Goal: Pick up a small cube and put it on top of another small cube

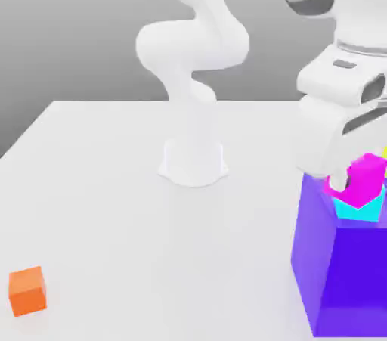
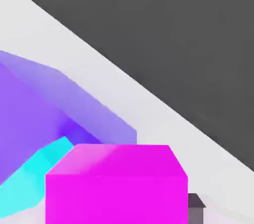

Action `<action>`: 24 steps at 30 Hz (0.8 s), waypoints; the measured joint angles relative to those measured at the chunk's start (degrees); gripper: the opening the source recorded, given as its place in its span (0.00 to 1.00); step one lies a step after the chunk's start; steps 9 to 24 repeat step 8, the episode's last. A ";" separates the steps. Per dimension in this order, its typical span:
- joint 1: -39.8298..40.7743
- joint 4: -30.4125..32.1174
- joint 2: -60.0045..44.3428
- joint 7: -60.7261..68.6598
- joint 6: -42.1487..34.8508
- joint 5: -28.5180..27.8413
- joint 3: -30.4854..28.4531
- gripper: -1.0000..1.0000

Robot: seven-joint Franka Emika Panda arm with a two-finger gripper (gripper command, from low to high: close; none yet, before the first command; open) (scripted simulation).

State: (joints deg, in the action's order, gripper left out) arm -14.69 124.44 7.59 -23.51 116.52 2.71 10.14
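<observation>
In the exterior view, over toward its right, the white two-fingered tool point(image 1: 344, 178) has its fingers around a small magenta-pink cube point(image 1: 366, 179), which sits tilted right over a small cyan cube point(image 1: 359, 209) on top of a big purple block point(image 1: 340, 271). A small orange cube point(image 1: 27, 291) lies well apart on the white bench point(image 1: 174, 256). In the hand view, the magenta-pink cube is just beside the cyan one, perhaps touching it.

Three small ones here: one orange cube point(image 1: 27, 291), one magenta cube point(image 1: 361, 183), one cyan cube point(image 1: 358, 210). Plus one big purple block point(image 1: 349, 275), one yellow piece point(image 1: 385, 153).
</observation>
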 joint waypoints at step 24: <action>-0.41 6.00 -1.40 -0.10 7.78 -0.89 0.78 1.00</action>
